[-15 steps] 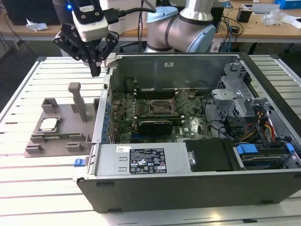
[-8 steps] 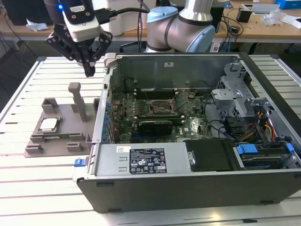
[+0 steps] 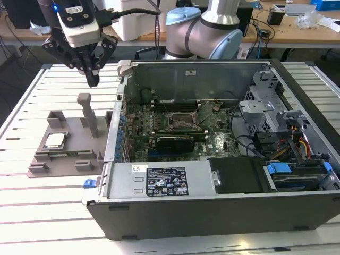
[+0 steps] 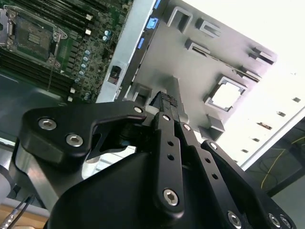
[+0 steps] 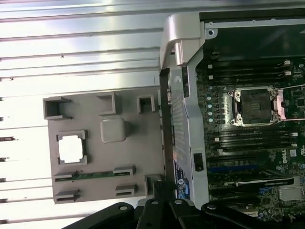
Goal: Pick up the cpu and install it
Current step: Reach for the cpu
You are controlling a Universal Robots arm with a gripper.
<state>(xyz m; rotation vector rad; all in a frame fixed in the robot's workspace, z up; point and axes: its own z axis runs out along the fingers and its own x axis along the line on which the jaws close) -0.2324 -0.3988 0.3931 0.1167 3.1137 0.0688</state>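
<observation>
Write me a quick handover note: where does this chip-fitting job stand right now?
The gripper: fingers shut, holding nothing, hanging above the grey plastic tray.
The small silvery-white square cpu: lying flat in a tray pocket, apart from the gripper.
The black-framed square motherboard socket: inside the open computer case, no chip seen in it.
Done: nothing yet. Left: pickup and installation.

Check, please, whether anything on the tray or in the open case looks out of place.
Nothing stands out. The cpu lies flat and square in its recess on the grey tray. The motherboard socket looks empty. The gripper hangs above the tray, touching nothing.
</observation>
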